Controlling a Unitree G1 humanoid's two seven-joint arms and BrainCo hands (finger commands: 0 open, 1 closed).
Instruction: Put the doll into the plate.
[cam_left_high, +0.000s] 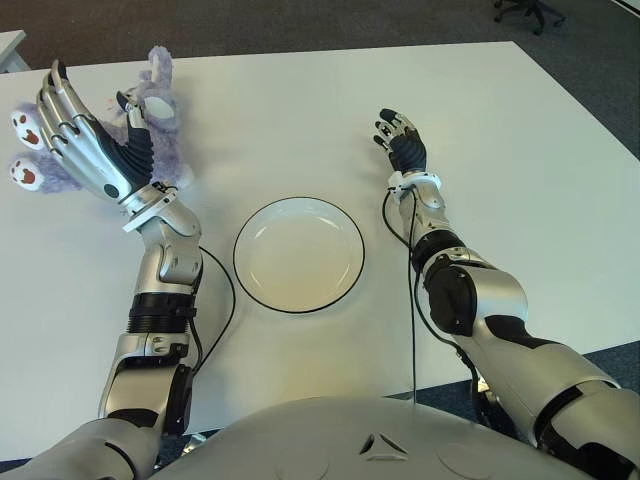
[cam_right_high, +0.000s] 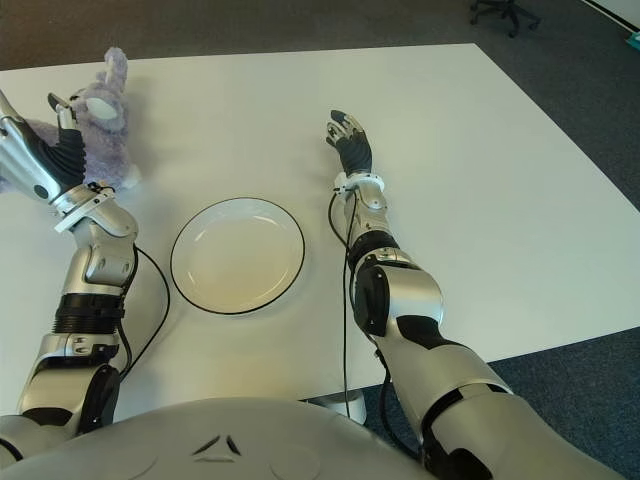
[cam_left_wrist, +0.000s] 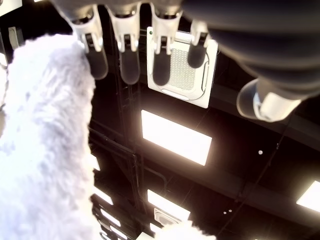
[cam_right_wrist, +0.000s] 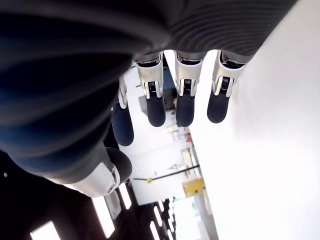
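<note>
Centrally on the white table (cam_left_high: 520, 150) sits the empty plate (cam_left_high: 299, 254). Far-left of the plate, the purple doll (cam_left_high: 150, 105) lies just beside the left hand (cam_left_high: 75, 135), whose fingers are spread, holding nothing. Right of the plate, the right hand (cam_left_high: 400, 140) is relaxed and empty.

lilac doll (cam_left_high: 150, 100) — white plate (cam_left_high: 299, 254), black rim — white table (cam_left_high: 520, 150).

doll (cam_left_high: 150, 105): fluffy plush | plate (cam_left_high: 298, 254): glossy, smooth | table (cam_left_high: 500, 150): matt white
</note>
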